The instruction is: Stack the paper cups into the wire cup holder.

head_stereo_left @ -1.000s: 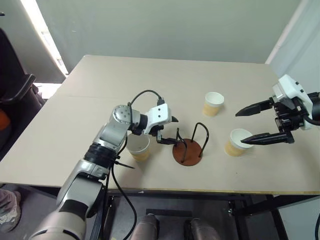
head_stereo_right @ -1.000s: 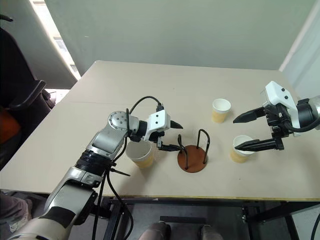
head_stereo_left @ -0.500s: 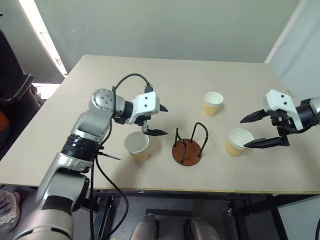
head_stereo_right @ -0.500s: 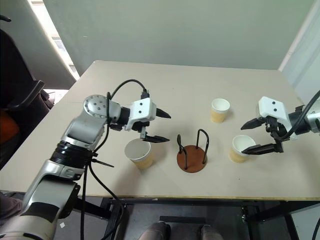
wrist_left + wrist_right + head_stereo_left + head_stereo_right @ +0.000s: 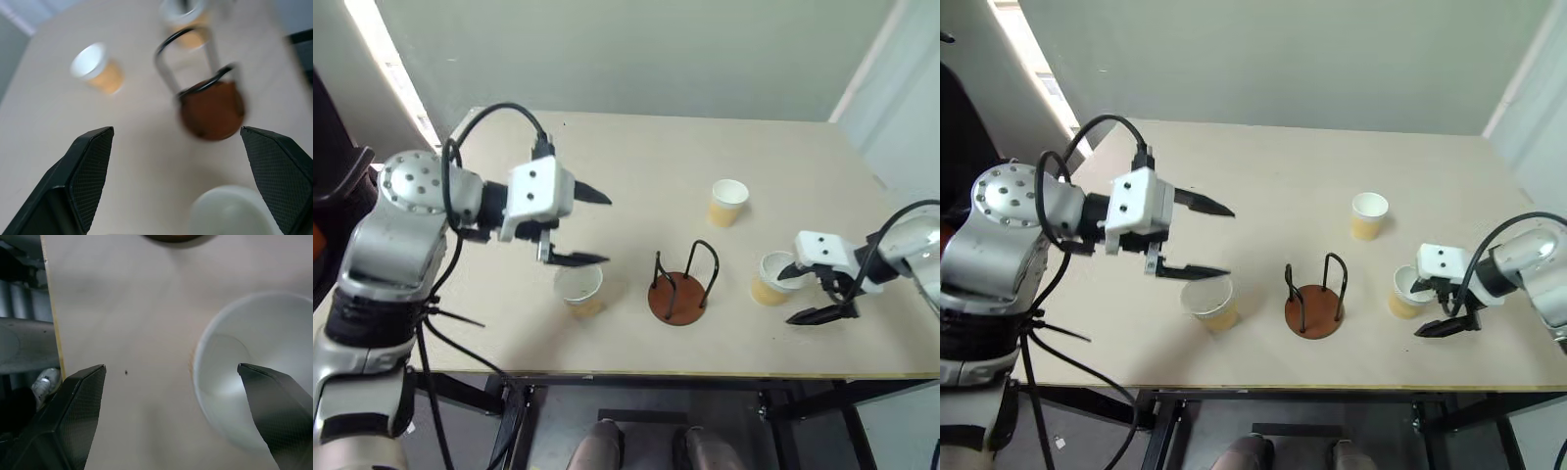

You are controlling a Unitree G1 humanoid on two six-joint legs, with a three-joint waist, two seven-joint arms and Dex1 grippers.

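Note:
Three tan paper cups with white insides stand upright on the table: one near the front left, one at the back, one at the right. Between them stands the wire cup holder, a reddish-brown disc with black wire loops and nothing in it. My left gripper hangs open above the left cup, pointing toward the holder and holding nothing. My right gripper is open and low at the right cup. One finger is over the cup's mouth, the other outside its wall above the table.
The beige table ends in a front edge close to the cups and holder. A dark chair stands off the table's left side. The left wrist view takes in the holder and the cups around it.
My left gripper has risen and drawn back to the left, away from the holder. My right gripper has sunk down onto the right cup. Both stay open.

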